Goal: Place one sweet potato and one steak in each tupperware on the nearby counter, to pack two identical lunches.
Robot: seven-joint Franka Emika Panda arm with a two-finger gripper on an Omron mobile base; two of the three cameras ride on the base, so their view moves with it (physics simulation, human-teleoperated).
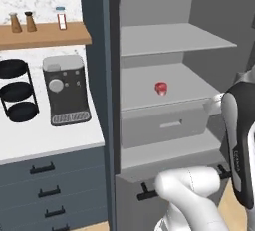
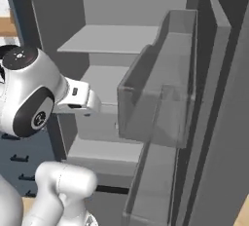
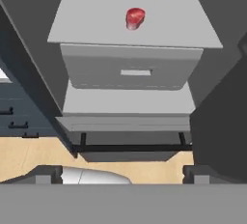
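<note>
The steak (image 1: 160, 87) sat alone on the open fridge's middle shelf (image 1: 184, 88), and the gripper's jaws stood open.

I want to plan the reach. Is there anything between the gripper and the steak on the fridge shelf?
Nothing visible does. In the hand view the steak lies alone on the middle shelf of the open fridge, above the drawer, with free space in front of it. The gripper looks at it from higher up and outside.
</note>
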